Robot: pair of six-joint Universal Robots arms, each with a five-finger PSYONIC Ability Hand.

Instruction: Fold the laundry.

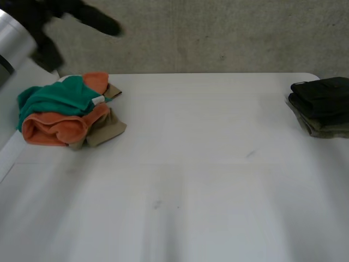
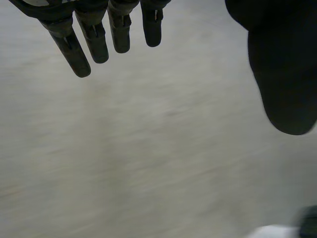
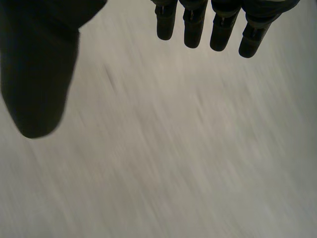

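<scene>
Crumpled laundry is lying near your left hand, folded stack opposite, probably freeing the worktop middle; you're holding it and your right hand wide, empty.

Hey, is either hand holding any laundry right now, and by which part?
Nothing is held: left hand and right hand both have straight, empty fingers; the laundry pile lies untouched.

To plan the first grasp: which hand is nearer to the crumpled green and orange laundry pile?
Left. The left hand hovers high above the table, on this side of the pile. The right hand hangs open over plain grey surface, away from it.
</scene>
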